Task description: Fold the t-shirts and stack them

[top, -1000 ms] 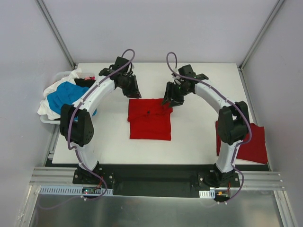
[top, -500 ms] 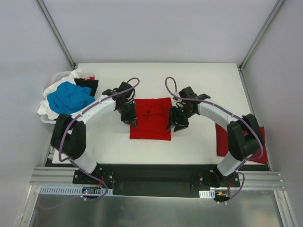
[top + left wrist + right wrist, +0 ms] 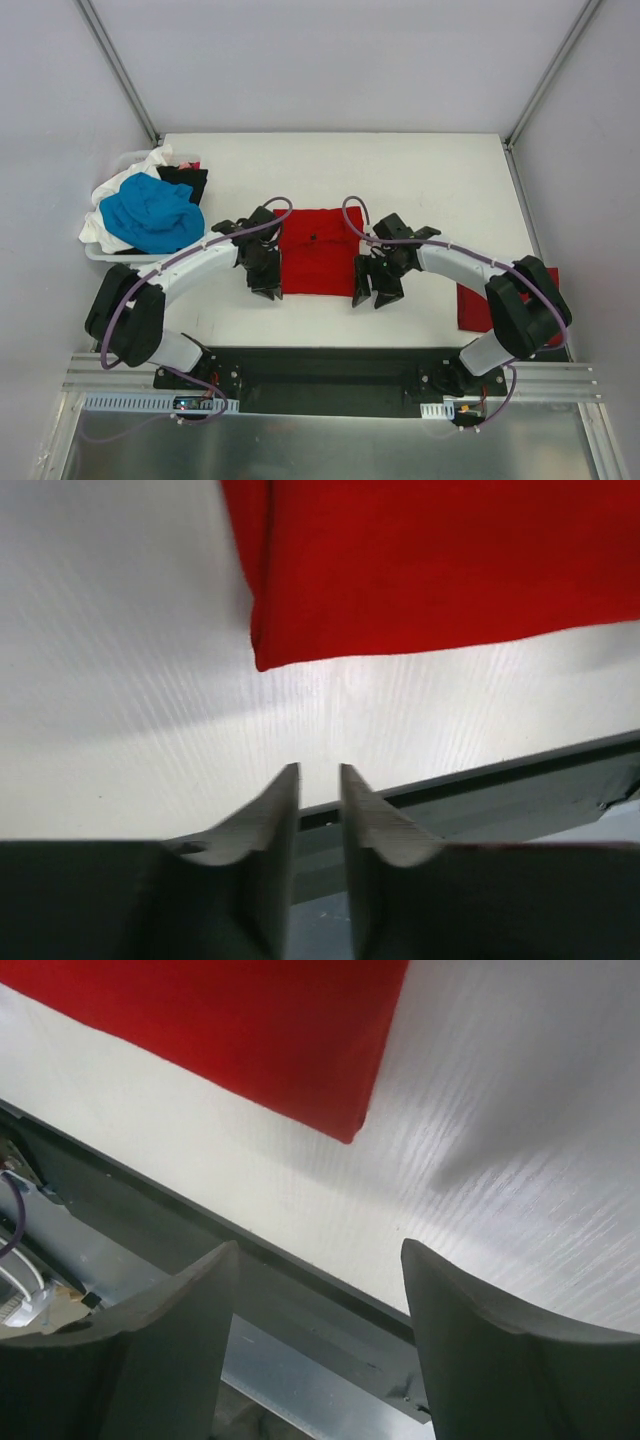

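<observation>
A red t-shirt (image 3: 318, 250), folded to a flat square, lies mid-table. My left gripper (image 3: 268, 290) hovers just off its near-left corner, the jaws only a narrow gap apart and empty. In the left wrist view the gripper (image 3: 320, 768) points at bare table below the shirt's corner (image 3: 450, 570). My right gripper (image 3: 373, 297) is beside the near-right corner, open wide with nothing in it. The right wrist view shows that gripper (image 3: 318, 1245) clear of the red cloth (image 3: 250, 1030). A second folded red t-shirt (image 3: 478, 305) lies at the right edge, partly behind the right arm.
A white basket (image 3: 95, 250) at the left edge holds a heap of blue (image 3: 150, 212), white and black t-shirts. The table's near edge with its dark rail (image 3: 520, 790) runs just beyond both grippers.
Both grippers have travelled from the shirt's far edge down its sides to the near corners. The right jaws have spread wider.
</observation>
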Controlling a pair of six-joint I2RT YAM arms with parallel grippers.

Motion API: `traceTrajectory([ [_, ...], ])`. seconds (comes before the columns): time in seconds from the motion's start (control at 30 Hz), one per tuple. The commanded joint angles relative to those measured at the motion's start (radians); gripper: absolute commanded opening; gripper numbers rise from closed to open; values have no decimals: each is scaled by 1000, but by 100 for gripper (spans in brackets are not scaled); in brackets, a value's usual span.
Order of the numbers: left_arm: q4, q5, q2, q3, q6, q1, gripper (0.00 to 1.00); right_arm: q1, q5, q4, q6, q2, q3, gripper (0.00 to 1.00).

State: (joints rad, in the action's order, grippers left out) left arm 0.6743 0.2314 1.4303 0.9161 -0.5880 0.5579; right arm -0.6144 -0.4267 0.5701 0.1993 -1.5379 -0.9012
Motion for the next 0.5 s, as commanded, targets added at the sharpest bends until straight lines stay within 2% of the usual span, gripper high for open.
traceTrajectory([
  [0.0,-5,-95,18,-34,-10,10,34,-5,5,-61,11,35,31,73],
  [0.03,-7,-104,24,-36,-10,10,39,-7,5,-67,12,33,33,75],
  [0.07,-7,-122,35,-36,-9,11,51,-5,3,-73,14,27,33,76],
  [0.13,-5,-138,44,-31,-1,10,67,-5,6,-75,14,16,25,78],
  [0.17,-7,-150,53,-25,4,10,80,-7,6,-79,14,13,22,78],
  [0.23,-7,-162,65,-17,14,10,87,-7,14,-82,15,1,15,78],
  [0.3,-15,-178,99,-2,25,10,91,-5,28,-91,11,-8,10,78],
  [0.37,-38,-181,137,16,33,8,88,-4,45,-101,9,-33,4,78],
  [0.43,-67,-161,159,38,33,8,82,-4,57,-128,18,-60,-8,77],
  [0.47,-77,-141,176,44,27,8,75,-4,54,-139,32,-70,-14,77],
])
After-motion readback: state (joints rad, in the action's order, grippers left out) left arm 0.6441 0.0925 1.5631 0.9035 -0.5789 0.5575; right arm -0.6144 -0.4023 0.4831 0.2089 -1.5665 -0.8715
